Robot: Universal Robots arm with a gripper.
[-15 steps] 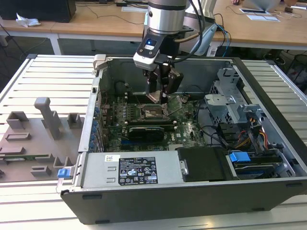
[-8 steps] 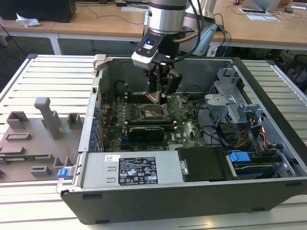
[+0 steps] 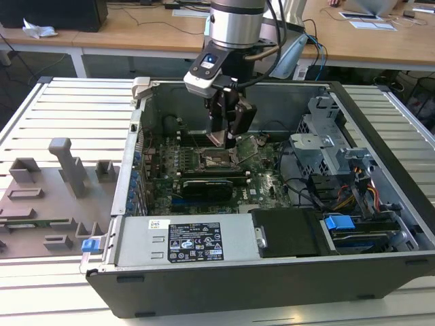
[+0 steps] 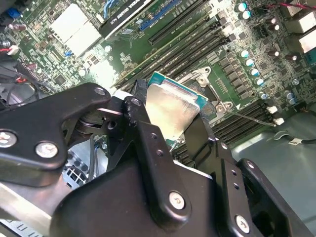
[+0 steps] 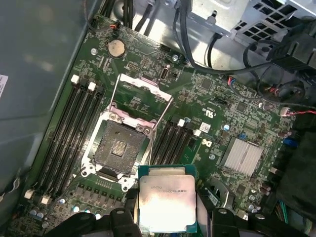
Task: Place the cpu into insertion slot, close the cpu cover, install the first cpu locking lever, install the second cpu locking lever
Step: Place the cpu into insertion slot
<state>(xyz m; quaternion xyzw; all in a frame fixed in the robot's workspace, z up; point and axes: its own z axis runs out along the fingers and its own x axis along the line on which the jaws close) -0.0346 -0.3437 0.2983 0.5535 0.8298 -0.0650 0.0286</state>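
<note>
My gripper [image 3: 223, 138] hangs inside the open computer case, just above the motherboard [image 3: 204, 183], and is shut on the cpu [image 5: 165, 202]. In both wrist views the cpu [image 4: 173, 111] shows its pale silver top and green rim, clamped between the black fingers [image 4: 143, 131]. The insertion slot [image 5: 118, 148] lies bare and dark, a short way off from the held chip. Its cpu cover [image 5: 144, 85] is swung open, away from the slot. Two thin wire locking levers [image 5: 113, 96] stand raised beside it.
Memory slots [image 5: 69, 133] flank the socket on both sides. A finned heatsink [image 5: 242, 157] and loose cables [image 5: 276, 84] lie nearby. In the exterior view the case holds a power supply [image 3: 183, 239] in front and a drive cage [image 3: 326, 146] on that view's right. A grey fixture tray [image 3: 47, 197] lies outside the case.
</note>
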